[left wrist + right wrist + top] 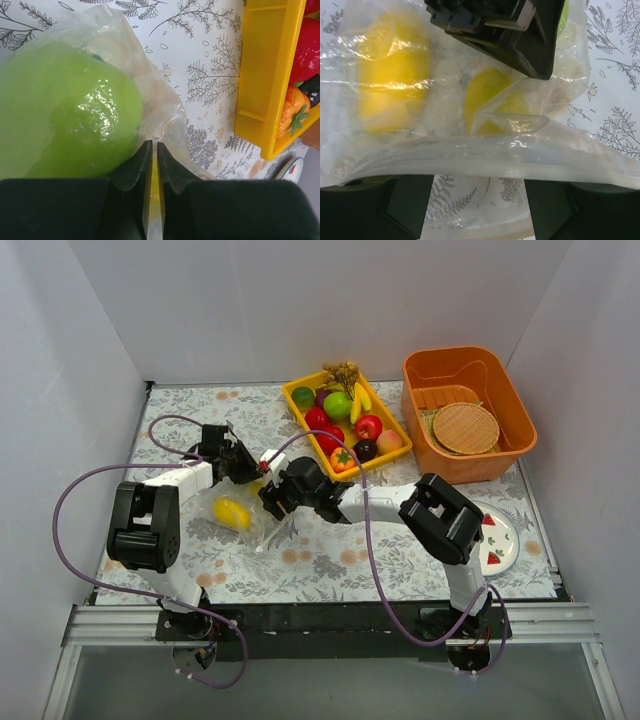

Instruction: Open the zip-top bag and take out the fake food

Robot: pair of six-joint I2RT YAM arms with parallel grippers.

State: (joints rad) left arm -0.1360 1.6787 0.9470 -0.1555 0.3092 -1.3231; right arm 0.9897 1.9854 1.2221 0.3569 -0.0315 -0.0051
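Left pincer (152,148) nipping zip-top bag (161,102), apple (65,115) inside

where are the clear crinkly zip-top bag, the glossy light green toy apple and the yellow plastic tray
clear crinkly zip-top bag (470,157), right wrist view, on its thick edge strip
glossy light green toy apple (75,115), left wrist view, mid-body, through the film
yellow plastic tray (265,75), left wrist view, on its outer wall

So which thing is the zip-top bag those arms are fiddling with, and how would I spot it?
Find the yellow tray at the back of the flowery table; nearer the front edge and left of it, the left gripper and right gripper meet. There lies the zip-top bag: clear, crinkly plastic with yellow and green fake food showing through, the only see-through thing on the table.
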